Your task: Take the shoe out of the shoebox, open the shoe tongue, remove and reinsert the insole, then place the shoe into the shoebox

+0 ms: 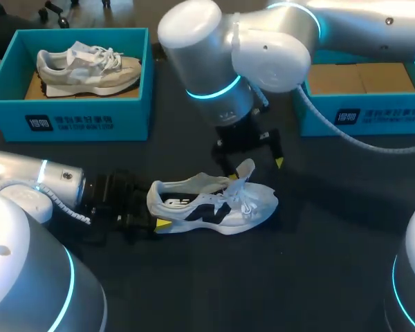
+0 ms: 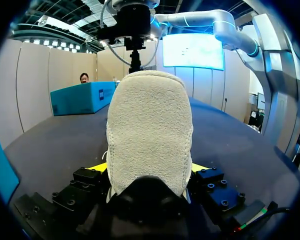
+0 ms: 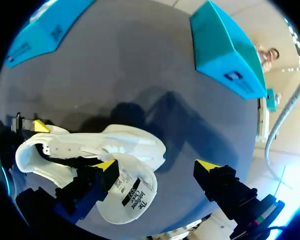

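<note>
A white shoe with black side stripes lies on its sole in the middle of the dark table, toe to the right. My left gripper is at its heel. In the left wrist view the fleecy heel fills the gap, and the left gripper has a yellow tip against each side. The tongue stands pulled up. My right gripper hangs just above it, open. In the right wrist view the tongue's labelled underside lies beside one finger of the right gripper, and the other finger is well clear.
A teal shoebox at the back left holds a beige shoe. A second teal shoebox stands at the back right with brown card inside. Bare dark table lies in front of the white shoe.
</note>
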Robot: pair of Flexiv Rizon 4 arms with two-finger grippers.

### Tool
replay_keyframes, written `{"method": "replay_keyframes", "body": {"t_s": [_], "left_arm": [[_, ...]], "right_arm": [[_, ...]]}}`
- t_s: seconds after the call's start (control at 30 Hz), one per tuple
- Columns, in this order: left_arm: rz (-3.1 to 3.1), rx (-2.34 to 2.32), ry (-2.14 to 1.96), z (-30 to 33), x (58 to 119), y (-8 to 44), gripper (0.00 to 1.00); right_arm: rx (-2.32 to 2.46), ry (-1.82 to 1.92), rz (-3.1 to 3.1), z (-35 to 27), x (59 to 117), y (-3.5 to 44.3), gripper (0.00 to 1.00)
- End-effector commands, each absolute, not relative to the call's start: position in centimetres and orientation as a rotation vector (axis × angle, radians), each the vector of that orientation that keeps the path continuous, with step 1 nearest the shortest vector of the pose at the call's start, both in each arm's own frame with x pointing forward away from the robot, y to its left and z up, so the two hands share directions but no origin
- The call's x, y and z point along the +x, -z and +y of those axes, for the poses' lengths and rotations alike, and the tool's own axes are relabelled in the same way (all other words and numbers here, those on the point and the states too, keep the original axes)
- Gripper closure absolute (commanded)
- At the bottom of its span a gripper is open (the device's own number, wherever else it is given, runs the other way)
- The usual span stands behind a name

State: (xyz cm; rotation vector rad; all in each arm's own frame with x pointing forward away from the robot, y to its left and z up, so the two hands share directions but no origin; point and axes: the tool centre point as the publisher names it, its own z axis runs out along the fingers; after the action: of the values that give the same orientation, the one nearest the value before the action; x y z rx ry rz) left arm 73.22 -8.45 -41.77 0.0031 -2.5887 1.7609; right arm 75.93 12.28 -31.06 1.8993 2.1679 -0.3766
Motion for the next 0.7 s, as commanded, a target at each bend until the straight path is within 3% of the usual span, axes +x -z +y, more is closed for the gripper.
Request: {"method": "replay_keyframes", "body": {"t_s": [0.03,0.13,0.23,0.27,0.5,0.53,0.63,0.7], "left_arm": [[-2.591,0.005,-1.757,-8.4,73.2,41.7,1.0],[-2.591,0.005,-1.757,-8.4,73.2,41.7,1.0],[-2.591,0.005,-1.757,-8.4,73.2,41.7,1.0],[-2.591,0.005,-1.757,-8.4,73.2,41.7,1.0],[-2.591,0.005,-1.757,-8.4,73.2,41.7,1.0],[-2.591,0.005,-1.757,-8.4,73.2,41.7,1.0],[-2.591,0.005,-1.757,-8.4,73.2,41.7,1.0],[-2.591,0.005,-1.757,-8.4,73.2,41.7,1.0]], "right_arm": [[1.831,0.4,2.203,13.4,77.3,30.1,0.04],[1.765,0.396,2.246,14.0,78.3,29.6,0.24],[1.692,0.388,2.296,14.6,79.2,29.3,0.37],[1.675,0.382,2.303,14.8,79.4,29.1,0.49],[1.515,0.297,2.426,16.2,80.3,28.8,0.64],[1.473,0.265,2.457,16.4,80.3,28.9,0.76],[1.371,0.225,2.541,17.4,80.4,28.9,1.0],[1.317,0.218,2.583,18.1,80.4,28.9,1.0]]}}
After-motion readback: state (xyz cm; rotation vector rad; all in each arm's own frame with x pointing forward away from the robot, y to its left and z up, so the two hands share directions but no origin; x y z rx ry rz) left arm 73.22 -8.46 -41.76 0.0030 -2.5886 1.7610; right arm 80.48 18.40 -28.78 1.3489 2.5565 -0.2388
